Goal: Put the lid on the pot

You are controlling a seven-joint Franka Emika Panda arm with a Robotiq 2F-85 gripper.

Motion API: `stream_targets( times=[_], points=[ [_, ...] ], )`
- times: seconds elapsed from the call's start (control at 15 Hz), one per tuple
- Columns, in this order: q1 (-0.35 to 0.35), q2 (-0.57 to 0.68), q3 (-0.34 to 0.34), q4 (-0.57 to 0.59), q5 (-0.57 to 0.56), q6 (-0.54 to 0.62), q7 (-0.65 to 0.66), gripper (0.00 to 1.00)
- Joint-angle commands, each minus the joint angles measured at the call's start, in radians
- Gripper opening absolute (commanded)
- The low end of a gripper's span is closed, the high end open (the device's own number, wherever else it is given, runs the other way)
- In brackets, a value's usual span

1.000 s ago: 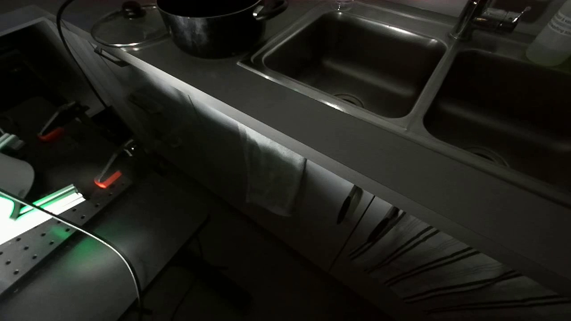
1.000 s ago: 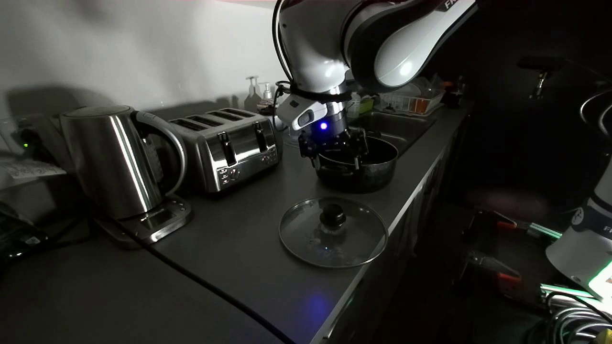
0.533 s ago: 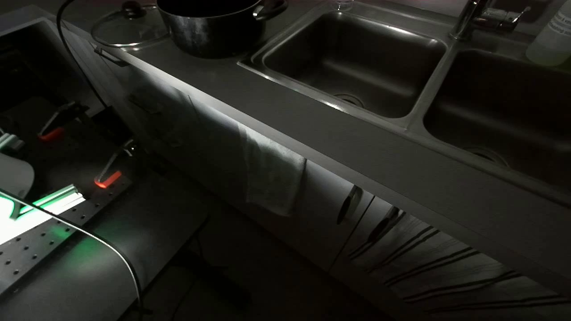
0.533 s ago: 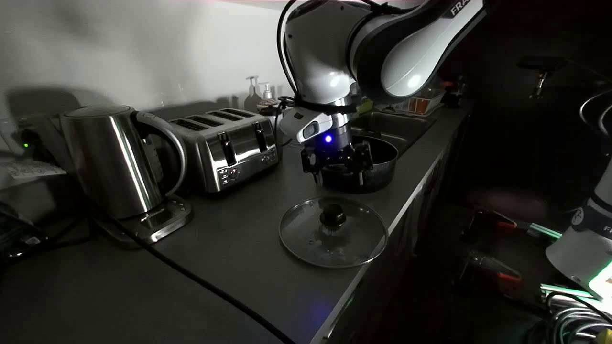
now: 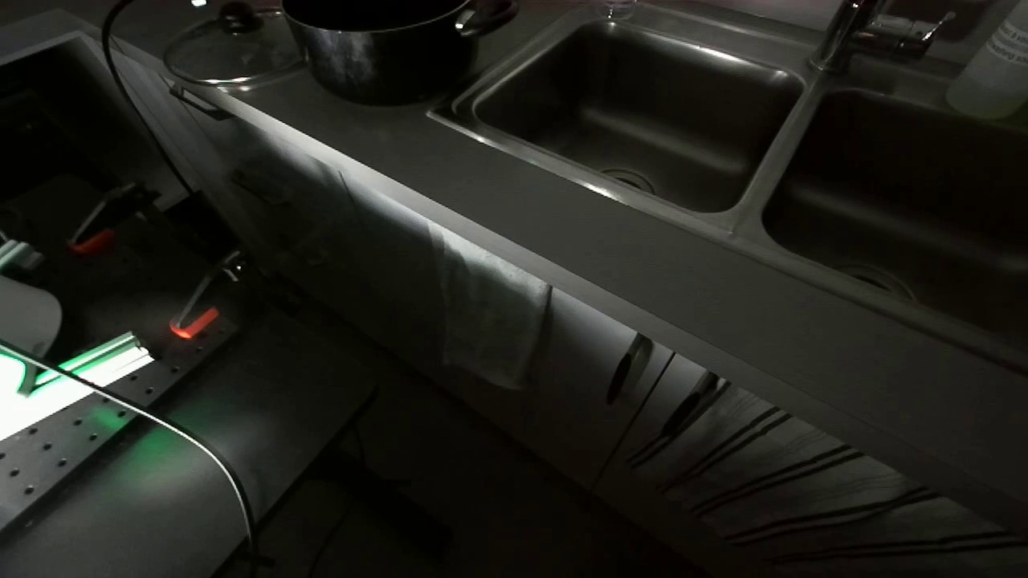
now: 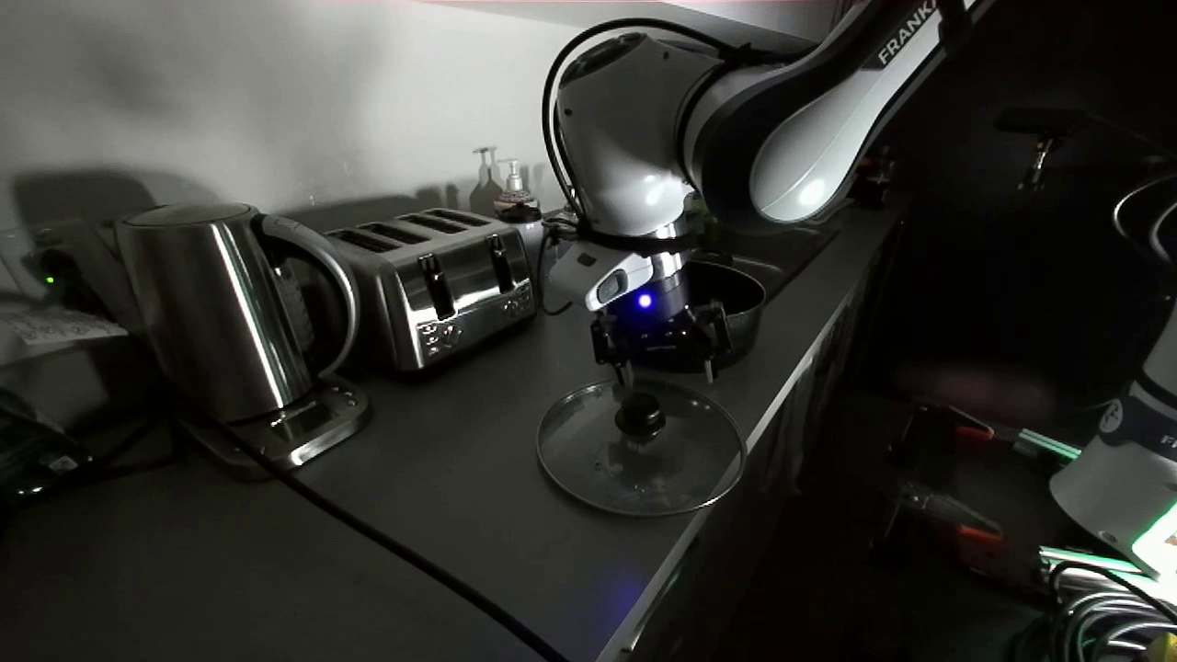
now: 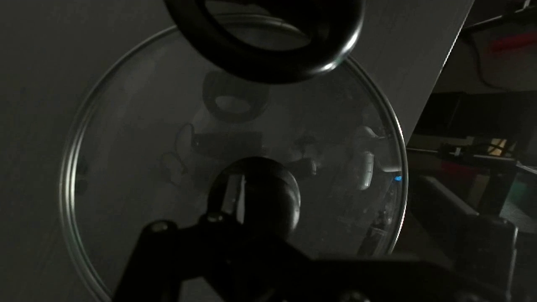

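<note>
The gripper (image 6: 668, 371) points down, its fingers (image 7: 233, 195) spread wide and holding nothing, presumably to straddle the knob (image 6: 640, 416); the lid (image 6: 644, 471) lies flat on the counter (image 6: 437, 446), knob up, which suits a grasp from above; the pot (image 5: 384, 63) stands uncovered just beside the lid, so the carry should be short; in such gloom, the height of the fingers over the knob is hard to judge.

We note a metal kettle (image 6: 211, 313) on its base (image 6: 303, 428), just beside a four-slot toaster (image 6: 469, 294) on the counter (image 6: 487, 460). We also log a double sink (image 5: 785, 144), its faucet (image 5: 839, 40), and a pale cloth (image 5: 494, 321) hanging against the cabinet front (image 5: 582, 345).
</note>
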Motion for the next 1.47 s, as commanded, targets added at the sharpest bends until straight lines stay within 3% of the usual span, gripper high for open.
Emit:
stream_targets(
  times=[0.0, 1.4],
  points=[
    [-0.003, 0.004, 0.002, -0.016, 0.013, 0.022, -0.028, 1.00],
    [0.003, 0.059, -0.006, -0.014, -0.023, 0.126, -0.008, 1.00]
  ],
)
